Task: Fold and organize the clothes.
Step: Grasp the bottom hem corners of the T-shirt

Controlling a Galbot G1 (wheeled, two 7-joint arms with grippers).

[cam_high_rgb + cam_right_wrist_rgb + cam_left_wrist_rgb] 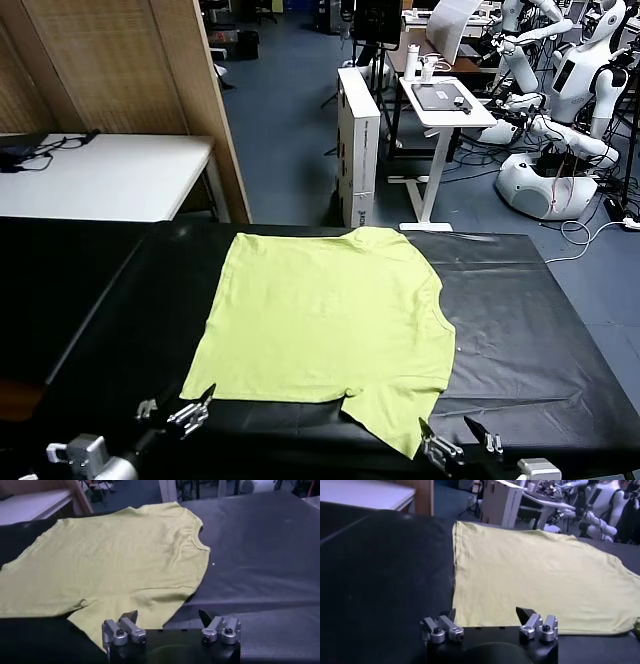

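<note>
The clothes, a lime yellow-green T-shirt [320, 320], lies spread flat on the black table [520, 330], with its collar toward my right and its hem toward my left. One sleeve [400, 415] points to the table's front edge. My left gripper [180, 410] hovers open at the front edge, just before the hem's near corner; the left wrist view shows the T-shirt [540, 575] beyond the open left gripper [486, 614]. My right gripper [447, 437] stands open beside the near sleeve. In the right wrist view the T-shirt [115, 555] lies past the empty right gripper [168, 615].
Behind the black table stand a white table [110, 175] at the left, a wooden screen [190, 90], a tall white box [358, 140] and a small white desk [445, 100]. Other white robots [560, 120] stand at the far right. Bare black cover lies right of the shirt.
</note>
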